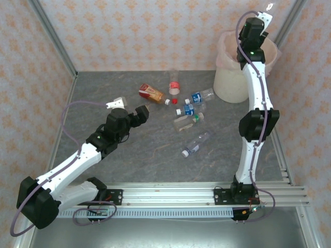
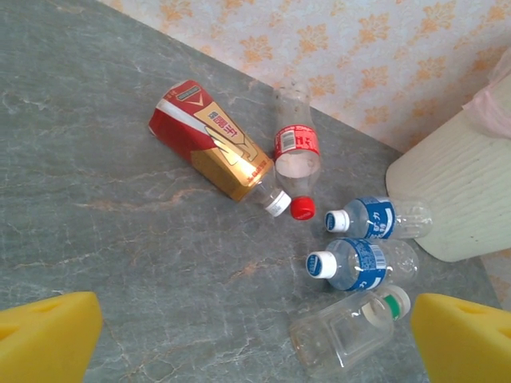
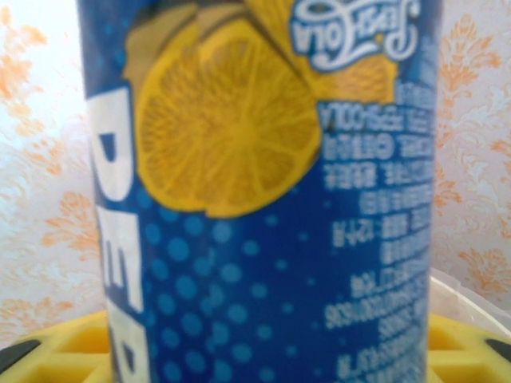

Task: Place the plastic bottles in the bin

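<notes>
Grey marbled tabletop (image 1: 150, 160) spreading under the left fingers (image 2: 48, 339); orange-patterned wallpaper (image 1: 134, 36) rising beyond them; metal post (image 1: 53, 36) edging the corner.

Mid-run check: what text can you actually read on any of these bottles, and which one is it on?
"PEP", big white letters cut off by the frame edge: blue plastic bottle with a lemon-slice picture.
Upside-down script there: "Pepsi Cola"; small print blurred.
Red-and-gold-labelled bottle, red-labelled clear bottle, two blue-labelled clear bottles: print too small.
</notes>
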{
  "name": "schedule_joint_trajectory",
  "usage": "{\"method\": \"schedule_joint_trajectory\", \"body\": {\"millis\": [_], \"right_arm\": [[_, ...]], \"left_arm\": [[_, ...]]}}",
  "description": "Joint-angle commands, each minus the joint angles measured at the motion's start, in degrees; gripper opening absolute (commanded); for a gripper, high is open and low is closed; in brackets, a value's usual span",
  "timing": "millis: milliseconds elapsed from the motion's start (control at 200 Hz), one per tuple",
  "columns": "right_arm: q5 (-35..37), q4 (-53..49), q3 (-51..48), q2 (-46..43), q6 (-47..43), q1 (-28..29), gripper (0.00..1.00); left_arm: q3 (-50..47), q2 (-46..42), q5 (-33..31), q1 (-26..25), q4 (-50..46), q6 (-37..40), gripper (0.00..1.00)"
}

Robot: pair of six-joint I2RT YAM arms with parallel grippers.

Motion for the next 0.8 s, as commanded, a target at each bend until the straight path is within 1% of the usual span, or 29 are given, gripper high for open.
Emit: {"method": "schedule_joint_trajectory", "body": {"millis": [0, 115, 170, 270, 490, 565, 676, 796], "right_arm": [[0.18, -4.38, 2.59, 0.73, -0.71, -0.52, 0.64], [1.16, -6.53, 2.66, 0.47, 0.65, -0.53, 0.75], [1.84, -7.42, 2.50, -0.09, 1.41, -0.57, 0.79], [2.27, -8.44, 1.62, -1.47, 2.33, -0.51, 0.84], [-0.72, -8.59, -2.33, -6.29, 2.82, -0.52, 0.90], [-2.10, -8.60, -4.54, -8.56, 3.83, -0.57, 1.00], [-5.53, -7.37, -9.99, -13.23, 5.30, -0.54, 0.99], [-13.17, -5.04, -17.85, -19.75, 6.57, -0.52, 0.99]], "left_arm": [[-1.02, -0.35, -2.83, -0.26, -1.21, -1.18, 1.00], [-0.41, 0.54, -2.54, -0.26, -1.83, -1.18, 1.00], [-0.15, 0.97, -2.51, -0.30, -2.11, -1.18, 1.00], [-0.05, 1.55, -2.55, -0.26, -2.23, -1.48, 1.00], [0.37, 3.47, -2.77, -0.26, -2.76, -2.14, 1.00], [0.85, 4.47, -2.57, -0.24, -3.00, -2.49, 1.00], [1.93, 6.14, -2.27, -0.19, -3.64, -2.93, 1.00], [2.92, 7.59, -2.47, -0.18, -4.32, -3.57, 1.00]]}}
